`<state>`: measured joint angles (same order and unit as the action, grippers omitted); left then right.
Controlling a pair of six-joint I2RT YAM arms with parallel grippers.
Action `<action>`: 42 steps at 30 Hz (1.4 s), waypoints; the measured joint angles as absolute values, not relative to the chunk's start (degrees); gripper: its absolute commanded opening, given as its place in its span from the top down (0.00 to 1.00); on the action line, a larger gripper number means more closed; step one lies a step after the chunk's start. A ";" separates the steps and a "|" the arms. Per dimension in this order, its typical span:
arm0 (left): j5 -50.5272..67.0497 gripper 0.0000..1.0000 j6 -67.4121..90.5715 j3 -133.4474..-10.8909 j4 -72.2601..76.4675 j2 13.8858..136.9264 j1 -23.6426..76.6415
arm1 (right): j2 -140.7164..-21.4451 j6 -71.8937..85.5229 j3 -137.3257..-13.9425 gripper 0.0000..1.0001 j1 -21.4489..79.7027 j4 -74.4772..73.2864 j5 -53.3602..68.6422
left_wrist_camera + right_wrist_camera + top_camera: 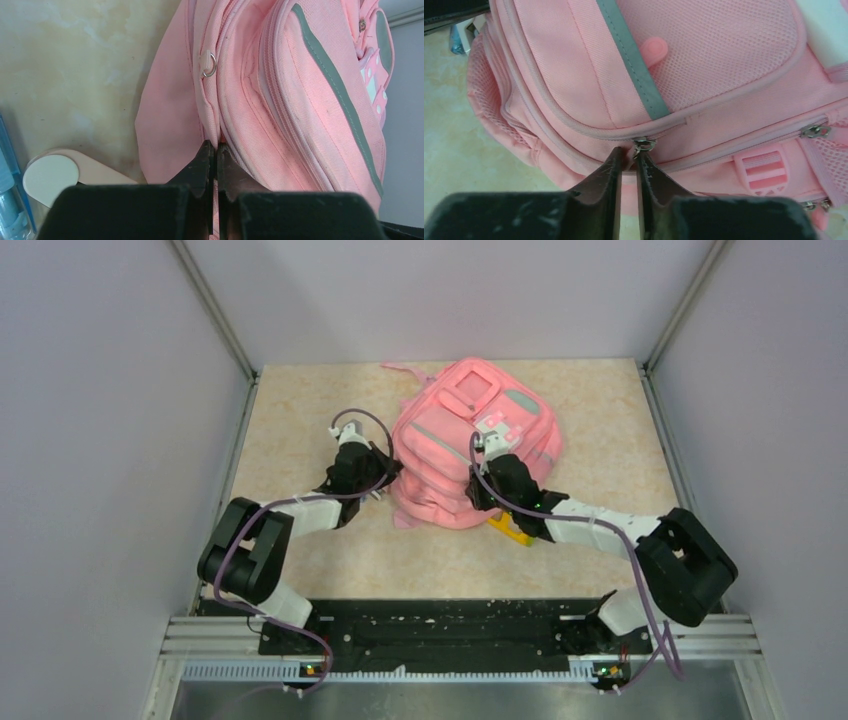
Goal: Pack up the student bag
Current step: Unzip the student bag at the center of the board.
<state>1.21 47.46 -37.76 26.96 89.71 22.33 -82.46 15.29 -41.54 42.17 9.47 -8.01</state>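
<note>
The student bag (470, 440) is a large pink backpack with grey-green trim, lying in the middle of the beige table. My left gripper (385, 472) is at the bag's left side. In the left wrist view the left gripper (216, 145) is shut, pinching a fold of the student bag (300, 100) along a seam. My right gripper (482, 475) is at the bag's near right side. In the right wrist view the right gripper (630, 152) is closing on a metal zip slider (644, 145) on the student bag (574, 65).
A yellow object (508, 530) lies on the table under the right arm, by the bag's near edge. A cream rounded item (55, 172) and a blue item (7, 200) lie left of the bag. Grey walls enclose the table (300, 420) on three sides.
</note>
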 measured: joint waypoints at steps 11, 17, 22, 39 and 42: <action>1.93 1.00 47.81 -37.04 26.96 89.23 22.87 | -78.13 15.40 -39.75 1.00 42.17 8.21 -10.79; 0.45 1.00 48.14 -36.53 26.61 88.51 24.12 | -77.67 14.11 -42.54 1.00 42.37 0.73 -4.34; -3.01 1.00 48.29 -36.40 25.78 87.90 25.63 | -80.88 12.84 -48.49 1.00 45.63 -6.85 -2.04; -11.81 1.00 48.88 -34.94 28.97 87.11 26.17 | -98.32 21.12 -68.53 1.00 47.81 -18.00 4.78; -12.32 1.00 48.88 -34.28 30.44 87.11 26.06 | -100.51 22.90 -71.50 1.00 47.05 -19.44 6.81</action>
<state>-12.32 48.88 -34.28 30.44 87.11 26.06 -100.51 22.90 -71.50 47.05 -19.44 6.81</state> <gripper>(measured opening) 0.021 0.020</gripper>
